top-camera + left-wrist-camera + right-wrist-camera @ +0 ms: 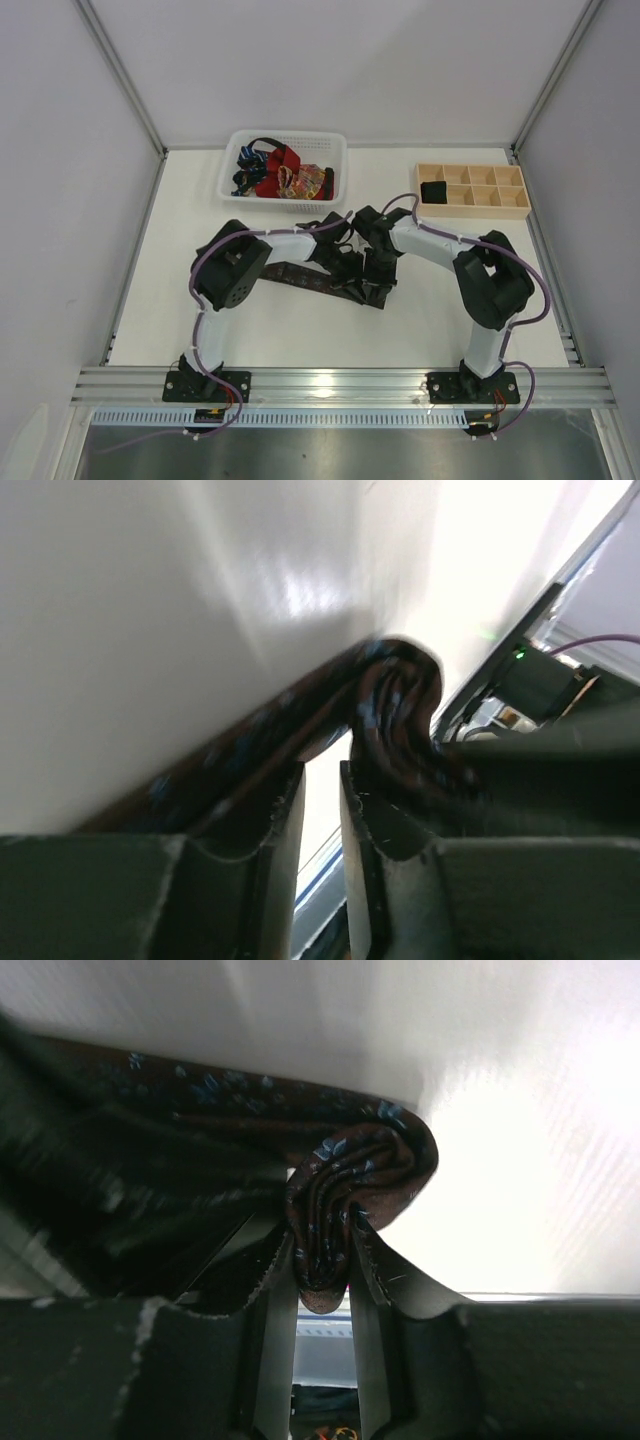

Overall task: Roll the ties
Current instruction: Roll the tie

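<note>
A dark brown-black tie (298, 277) with a fine blue pattern lies across the table's middle. Its right end is rolled up where my two grippers meet. My right gripper (373, 288) is shut on that roll: in the right wrist view the coiled tie (365, 1160) is pinched between the fingertips of the gripper (322, 1250). My left gripper (347, 275) is close beside it. In the left wrist view its jaws (320, 772) stand a narrow gap apart with nothing between them, and the tie (392, 692) arches just past the tips. Red, blue and orange-patterned ties (280, 178) lie in the basket.
A white mesh basket (330, 150) stands at the back, left of centre. A pale wooden tray (480, 200) with square compartments stands at the back right, with a dark roll (433, 190) in its near-left compartment. White walls enclose the table on three sides.
</note>
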